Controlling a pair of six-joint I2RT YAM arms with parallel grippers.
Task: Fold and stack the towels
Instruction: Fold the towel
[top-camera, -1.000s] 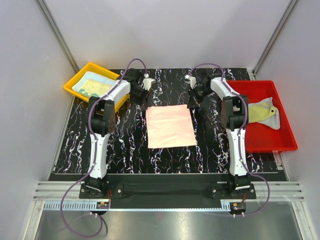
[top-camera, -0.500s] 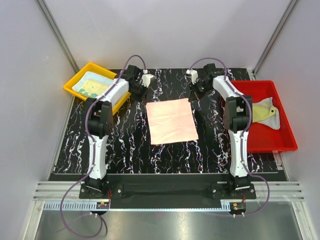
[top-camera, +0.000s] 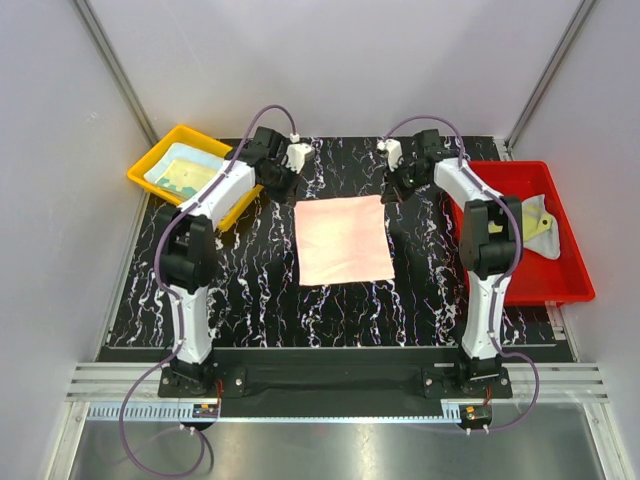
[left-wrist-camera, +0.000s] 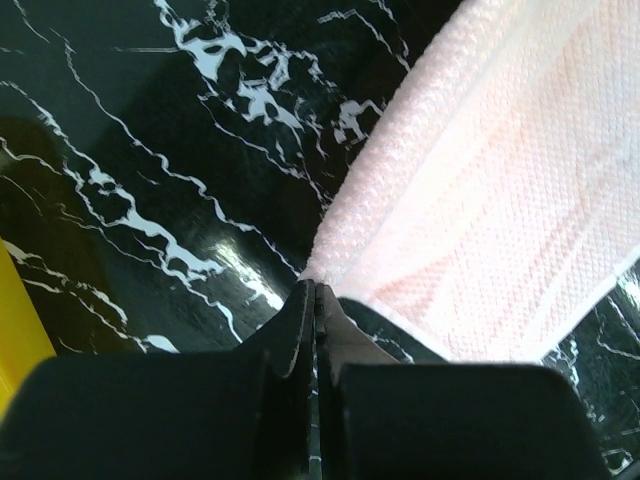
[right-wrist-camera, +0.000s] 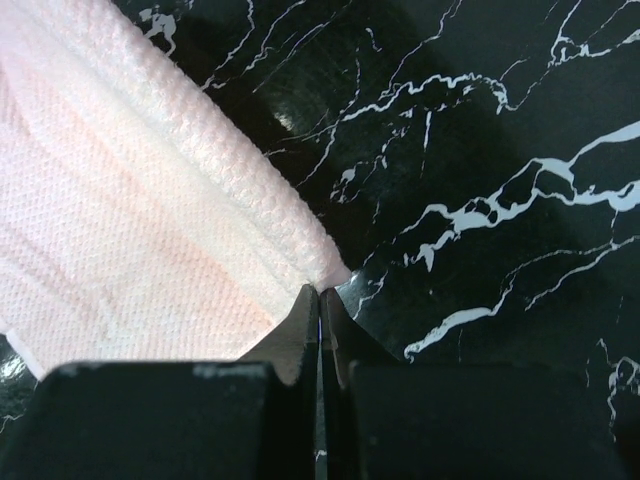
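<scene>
Looking down from above, the pink towel (top-camera: 343, 240) lies spread in the middle of the frame on the black marbled table (top-camera: 250, 290). Both arms reach to its upper edge. The left gripper (top-camera: 285, 190) sits at the towel's upper left corner and the right gripper (top-camera: 397, 190) at its upper right corner.

In the left wrist view, the left gripper (left-wrist-camera: 315, 295) has its fingers pressed flat together with no gap. The corner of the pink towel (left-wrist-camera: 500, 200) is pinched at their tips and the cloth fans away to the upper right. The right wrist view mirrors it: the right gripper (right-wrist-camera: 320, 300) is likewise clamped tight on a corner, with the pink towel (right-wrist-camera: 130, 200) spreading to the upper left.

At the upper left of the overhead frame a yellow tray (top-camera: 160, 150) holds a pale blue towel (top-camera: 185, 172). At the right a red tray (top-camera: 570, 285) holds a cream towel (top-camera: 530, 225), partly hidden behind the right arm.
</scene>
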